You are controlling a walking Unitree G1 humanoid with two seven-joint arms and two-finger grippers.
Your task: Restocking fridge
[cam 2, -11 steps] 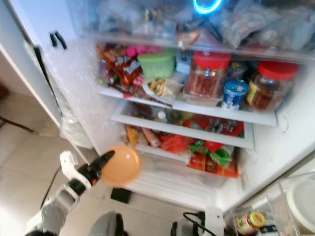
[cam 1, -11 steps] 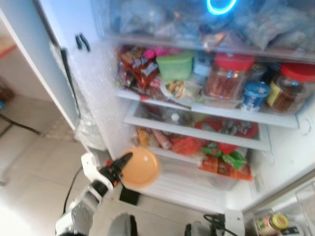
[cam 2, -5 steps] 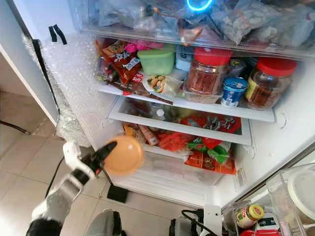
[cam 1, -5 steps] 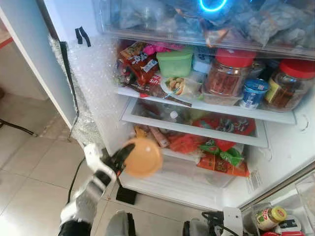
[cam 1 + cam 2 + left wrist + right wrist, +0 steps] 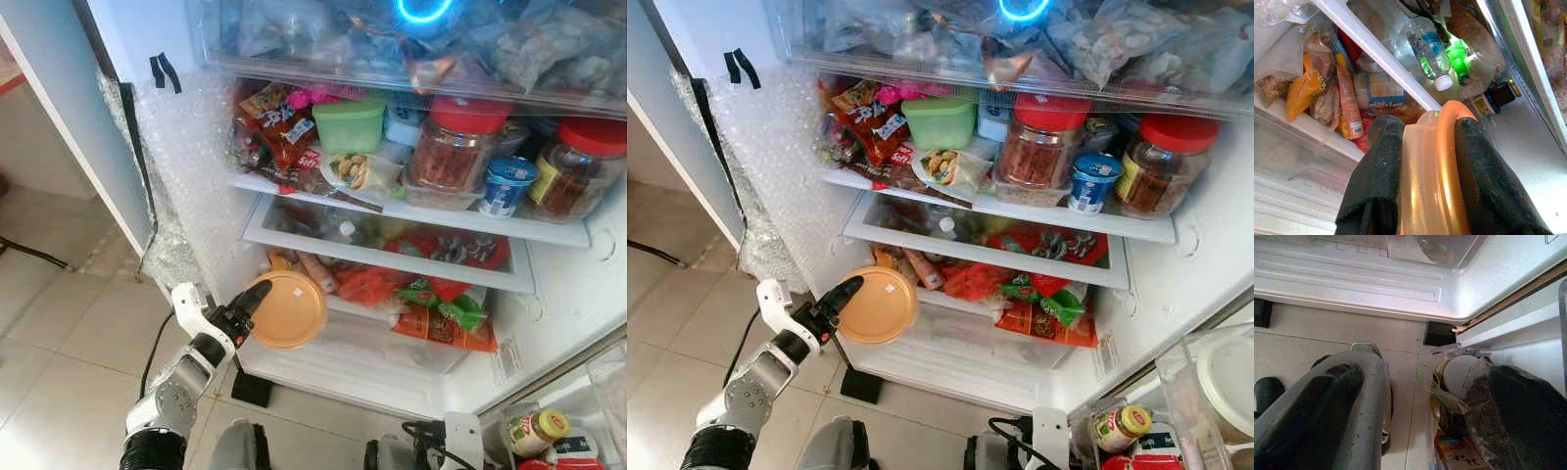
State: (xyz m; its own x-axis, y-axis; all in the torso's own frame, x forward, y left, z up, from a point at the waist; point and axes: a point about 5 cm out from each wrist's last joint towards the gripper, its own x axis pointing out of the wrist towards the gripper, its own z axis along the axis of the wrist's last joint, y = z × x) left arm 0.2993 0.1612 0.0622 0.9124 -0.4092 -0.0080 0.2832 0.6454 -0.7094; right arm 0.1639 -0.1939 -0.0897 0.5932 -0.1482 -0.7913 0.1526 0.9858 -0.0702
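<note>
Leftmost, pale fridge door (image 5: 59, 117) swung open above tiled floor (image 5: 59, 333), bubble wrap (image 5: 181, 176) lining the fridge's inner left wall. Just right of that, left gripper (image 5: 247, 305) raised before the lower shelves, both black fingers (image 5: 1376, 186) clamped on the rim of an orange lidded container (image 5: 287, 309), one finger on each side of the rim as seen from the wrist. Container held on edge, lid facing outward, in front of the lower drawer's left end, level with the snack packets (image 5: 431, 313) piled there; whether touching the shelf cannot be told. Behind it in the wrist view, a white shelf rail (image 5: 1381, 54), a clear water bottle (image 5: 1430, 54) and a green bottle (image 5: 1459, 56). Further right on the upper shelf, red snack bags (image 5: 279, 127), a green tub (image 5: 348, 125), a red-lidded jar (image 5: 453, 147), a small blue cup (image 5: 507, 186), then a second red-lidded jar (image 5: 578, 166). Above, a glowing blue ring (image 5: 426, 12) over bagged goods. At far right low down, right gripper (image 5: 1449, 396) hanging near the fridge's bottom corner beside a bagged jar (image 5: 1462, 377), fingers spread apart with nothing between.
</note>
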